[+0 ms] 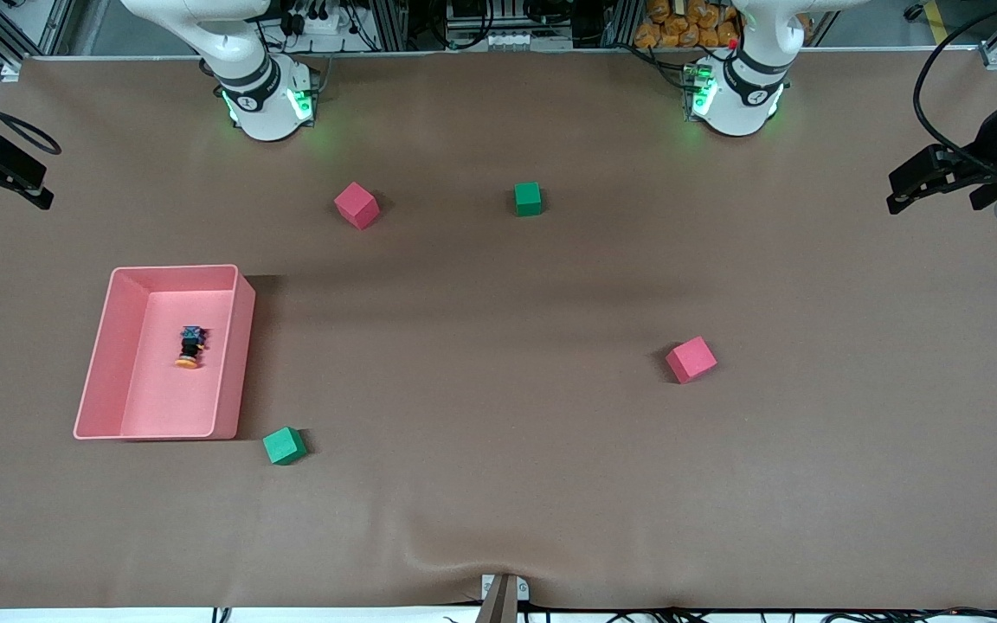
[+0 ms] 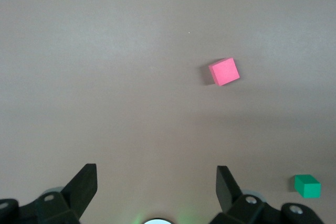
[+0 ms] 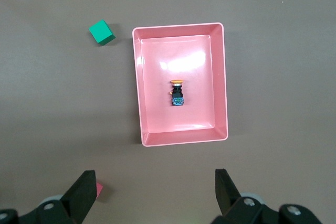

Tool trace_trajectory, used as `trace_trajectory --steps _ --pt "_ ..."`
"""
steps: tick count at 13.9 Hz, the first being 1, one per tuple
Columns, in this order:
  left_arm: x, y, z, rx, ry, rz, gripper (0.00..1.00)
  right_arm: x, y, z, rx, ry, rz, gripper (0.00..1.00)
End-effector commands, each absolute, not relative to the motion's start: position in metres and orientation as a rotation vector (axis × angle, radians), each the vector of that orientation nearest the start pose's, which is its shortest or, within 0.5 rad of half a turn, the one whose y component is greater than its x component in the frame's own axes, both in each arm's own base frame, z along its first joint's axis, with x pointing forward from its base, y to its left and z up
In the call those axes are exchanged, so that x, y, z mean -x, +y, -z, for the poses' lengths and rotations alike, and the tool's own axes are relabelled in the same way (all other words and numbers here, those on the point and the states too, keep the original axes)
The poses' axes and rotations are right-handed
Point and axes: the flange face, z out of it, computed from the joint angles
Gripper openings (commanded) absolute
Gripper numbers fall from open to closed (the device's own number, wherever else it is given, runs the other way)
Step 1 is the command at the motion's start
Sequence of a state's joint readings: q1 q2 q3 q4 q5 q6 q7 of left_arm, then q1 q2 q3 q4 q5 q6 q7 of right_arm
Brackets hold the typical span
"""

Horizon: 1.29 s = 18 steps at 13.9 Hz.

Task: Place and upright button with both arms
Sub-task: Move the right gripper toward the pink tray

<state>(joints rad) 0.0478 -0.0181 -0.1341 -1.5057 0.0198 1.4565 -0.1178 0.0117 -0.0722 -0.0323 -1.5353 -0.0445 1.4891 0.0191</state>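
The button (image 1: pixel 190 348) lies on its side in the pink tray (image 1: pixel 243 346), with its orange cap toward the front camera and its bluish end toward the robot bases. It also shows in the right wrist view (image 3: pixel 178 93), inside the tray (image 3: pixel 220 77). My right gripper (image 1: pixel 1 199) (image 3: pixel 156 182) is open and empty, held high at the right arm's end of the table, over bare mat between the tray and the bases. My left gripper (image 1: pixel 940 203) (image 2: pixel 156 179) is open and empty, held high at the left arm's end, over bare mat.
A pink cube (image 1: pixel 356 205) (image 3: pixel 98 190) and a green cube (image 1: pixel 528 198) (image 2: pixel 307 186) lie near the bases. Another pink cube (image 1: pixel 691 359) (image 2: pixel 224 71) lies toward the left arm's end. Another green cube (image 1: pixel 284 446) (image 3: pixel 101 32) sits by the tray's corner nearest the front camera.
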Motion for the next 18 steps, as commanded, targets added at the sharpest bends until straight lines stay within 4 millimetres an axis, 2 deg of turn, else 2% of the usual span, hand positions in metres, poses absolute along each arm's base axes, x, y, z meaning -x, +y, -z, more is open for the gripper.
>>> trace_trajectory --steps 1,3,6,8,9,10,12,13,15,17,18 --pt "-0.527 -0.045 -0.664 3.117 -0.051 -0.059 1.00 -0.516 -0.020 -0.679 3.207 0.058 0.048 1.00" --pt "-0.528 -0.044 -0.674 3.119 -0.054 -0.031 1.00 -0.517 -0.019 -0.678 3.201 0.057 0.046 1.00" --pt "-0.531 -0.047 -0.671 3.112 -0.044 -0.034 1.00 -0.518 -0.020 -0.677 3.194 0.060 0.046 1.00" --pt "-0.531 -0.048 -0.671 3.112 -0.036 -0.036 1.00 -0.525 -0.033 -0.667 3.181 0.099 0.016 1.00" --pt "-0.532 -0.048 -0.670 3.112 -0.036 -0.039 1.00 -0.535 -0.034 -0.653 3.185 0.099 -0.019 1.00" --pt "-0.532 -0.048 -0.670 3.111 -0.032 -0.038 1.00 -0.547 -0.034 -0.632 3.198 0.091 -0.083 1.00" --pt "-0.534 -0.048 -0.666 3.114 -0.031 -0.049 1.00 -0.559 -0.034 -0.606 3.197 0.087 -0.161 1.00" --pt "-0.535 -0.048 -0.665 3.118 -0.037 -0.054 1.00 -0.566 -0.036 -0.586 3.190 0.090 -0.222 1.00" --pt "-0.535 -0.048 -0.664 3.118 -0.035 -0.056 1.00 -0.580 -0.047 -0.531 3.149 0.119 -0.338 1.00" --pt "-0.535 -0.048 -0.665 3.120 -0.032 -0.054 1.00 -0.586 -0.059 -0.477 3.103 0.167 -0.290 1.00" --pt "-0.535 -0.048 -0.665 3.118 -0.030 -0.054 1.00 -0.586 -0.062 -0.442 3.096 0.182 -0.286 1.00"
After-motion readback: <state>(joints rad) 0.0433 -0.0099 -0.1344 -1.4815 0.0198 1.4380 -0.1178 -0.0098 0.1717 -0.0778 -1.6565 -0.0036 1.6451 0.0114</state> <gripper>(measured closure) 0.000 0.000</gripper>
